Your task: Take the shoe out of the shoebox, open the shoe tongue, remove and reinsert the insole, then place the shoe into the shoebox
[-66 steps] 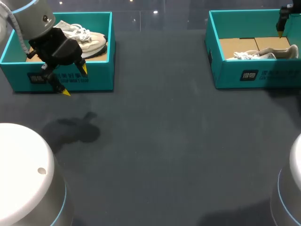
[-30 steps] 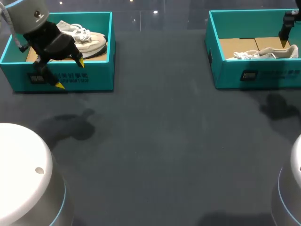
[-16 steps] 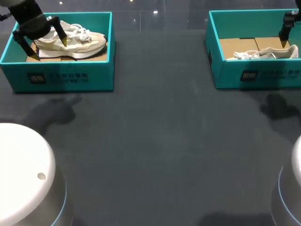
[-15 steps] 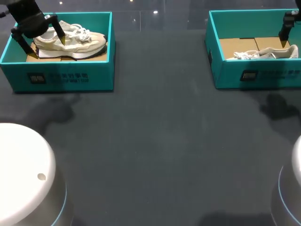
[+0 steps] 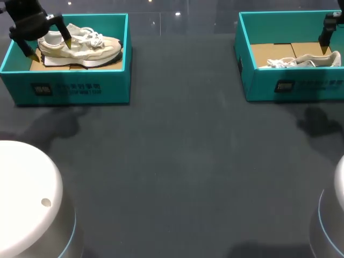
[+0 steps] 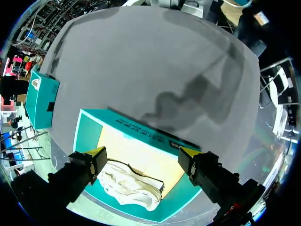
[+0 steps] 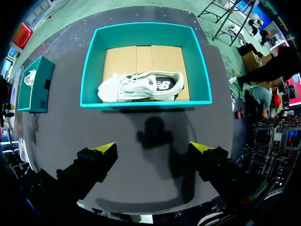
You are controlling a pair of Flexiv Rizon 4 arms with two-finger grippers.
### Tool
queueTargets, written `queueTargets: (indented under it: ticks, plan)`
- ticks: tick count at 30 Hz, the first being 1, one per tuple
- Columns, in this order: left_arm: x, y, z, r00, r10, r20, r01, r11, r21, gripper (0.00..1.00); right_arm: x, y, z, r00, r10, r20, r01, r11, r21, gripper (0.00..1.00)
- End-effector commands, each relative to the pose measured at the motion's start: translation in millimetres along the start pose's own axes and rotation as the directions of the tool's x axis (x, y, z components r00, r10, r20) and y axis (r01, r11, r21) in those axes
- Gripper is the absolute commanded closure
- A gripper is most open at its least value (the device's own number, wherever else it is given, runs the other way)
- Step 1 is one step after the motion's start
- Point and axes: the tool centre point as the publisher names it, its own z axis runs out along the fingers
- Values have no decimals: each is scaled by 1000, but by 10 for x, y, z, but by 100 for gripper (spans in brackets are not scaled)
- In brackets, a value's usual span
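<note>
A cream sneaker (image 5: 83, 47) stands upright in the left teal shoebox (image 5: 75, 88), toe toward the table's middle. My left gripper (image 5: 51, 48) hangs open over its heel end, one finger on each side, not touching that I can see. From the left wrist the sneaker (image 6: 129, 188) lies below the open left gripper (image 6: 142, 153), inside the box (image 6: 141, 134). A second sneaker (image 5: 303, 60) stands upright in the right shoebox (image 5: 290, 86). My right gripper (image 7: 153, 148) is open and empty, high over the table in front of that box (image 7: 146, 101) and its sneaker (image 7: 141, 87).
Both boxes sit at the table's far edge, wide apart, with dark bare tabletop (image 5: 177, 161) between and in front of them. White arm bases (image 5: 27, 199) fill the near corners. My right arm (image 5: 329, 24) shows only at the far right edge.
My left gripper has moved from in front of the left box up and back over the sneaker's heel inside it. Both grippers stay open. The right arm has also moved a short way.
</note>
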Motion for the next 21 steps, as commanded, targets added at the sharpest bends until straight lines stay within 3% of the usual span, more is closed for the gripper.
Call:
queueTargets:
  ticks: [1,2,3,10,15,21]
  plan:
    - [-2,319,139,1000,16,-19,-16,1000,8,0,6,0,2,1000,1,2,-1,1000,0,0]
    - [23,407,141,998,62,-5,-62,997,35,0,6,0,2,1000,1,2,-1,1000,0,0]
    - [22,520,148,999,22,-24,-22,1000,16,0,6,0,2,1000,1,2,-1,1000,0,0]
    - [-3,1034,25,961,274,-37,-273,962,30,0,6,0,2,1000,1,2,-1,1000,0,0]
    - [18,1267,7,916,395,-75,-394,919,27,0,6,0,2,1000,1,2,-1,1000,0,0]
    - [18,1267,7,916,395,-75,-394,919,27,0,6,0,2,1000,1,2,-1,1000,0,0]
